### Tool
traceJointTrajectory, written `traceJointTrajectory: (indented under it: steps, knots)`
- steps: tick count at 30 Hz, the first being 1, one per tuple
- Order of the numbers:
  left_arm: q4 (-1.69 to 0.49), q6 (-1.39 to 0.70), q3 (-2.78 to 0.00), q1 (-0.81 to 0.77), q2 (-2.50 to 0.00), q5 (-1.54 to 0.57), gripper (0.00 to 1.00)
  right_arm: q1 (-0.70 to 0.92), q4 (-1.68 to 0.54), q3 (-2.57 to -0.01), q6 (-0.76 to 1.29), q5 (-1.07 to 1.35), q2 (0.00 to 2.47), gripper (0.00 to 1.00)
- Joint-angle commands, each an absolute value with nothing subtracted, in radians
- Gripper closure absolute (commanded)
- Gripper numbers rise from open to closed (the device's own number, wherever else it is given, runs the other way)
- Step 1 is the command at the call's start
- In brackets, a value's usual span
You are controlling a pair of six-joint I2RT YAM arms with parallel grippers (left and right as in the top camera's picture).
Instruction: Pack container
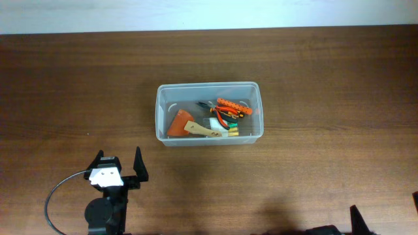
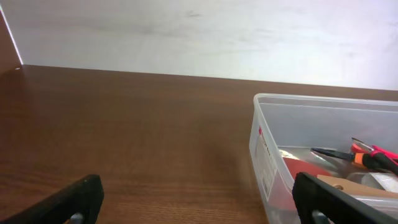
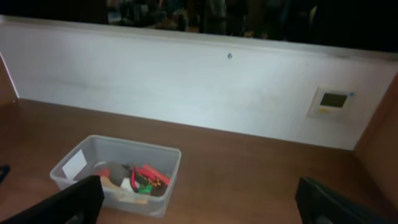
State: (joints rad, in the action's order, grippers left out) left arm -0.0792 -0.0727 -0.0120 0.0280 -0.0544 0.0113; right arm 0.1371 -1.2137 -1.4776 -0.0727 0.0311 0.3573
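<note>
Your left gripper (image 1: 119, 164) sits over the near left part of the table (image 1: 326, 78), its two black fingers spread wide with nothing between them. A black cable (image 1: 55, 192) loops out to the left of its arm. From the left wrist camera, both fingertips show at the bottom corners of the view with bare wood and part of the container between them.

Your right gripper (image 3: 199, 204) is also spread wide and holds nothing. In its wrist view the fingertips frame the bottom corners. From overhead only dark bits of it show at the near right edge.

You'll find the container (image 1: 209, 85) at the middle of the table, long side running left to right. It lies beyond and to the right of the left gripper and is well apart from both grippers. It stands upright and open-topped.

Inside, toward the left, a scraper (image 1: 179, 124) with an orange blade and a pale wooden handle lies flat on the bottom. To its right and farther back lies an orange-handled tool (image 1: 230, 106) with dark tips. Small green and yellow pieces sit at the near right of the bin, but they are too small for you to name.

A white label (image 2: 262, 149) is stuck on the container's left end wall. Beyond the table's far edge rises a pale wall (image 3: 186, 81) with a small panel (image 3: 334, 101) mounted toward the right.
</note>
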Motion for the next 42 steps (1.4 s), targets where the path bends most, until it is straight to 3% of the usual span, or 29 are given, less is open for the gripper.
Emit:
traceJointTrajectory:
  steps: [1,7,15,29,42]
  knots:
    - [-0.083,-0.075,-0.009,0.024,-0.053,0.015,0.01,0.131,-1.210,-1.448,-0.057,0.035,0.358,0.01]
    - [-0.083,-0.075,-0.009,0.024,-0.053,0.015,0.01,0.131,-1.184,-1.394,0.043,-0.112,0.358,0.01]
    - [-0.083,-0.075,-0.009,0.024,-0.053,0.015,0.01,0.129,-1.080,-1.266,0.042,-0.132,0.337,0.01]
    - [-0.083,-0.075,-0.009,0.024,-0.053,0.015,0.01,0.045,-0.470,-0.626,0.039,-0.132,0.075,0.01]
    - [-0.083,-0.075,-0.009,0.024,-0.053,0.015,0.01,0.025,-0.018,-0.253,0.039,-0.132,0.027,0.01]
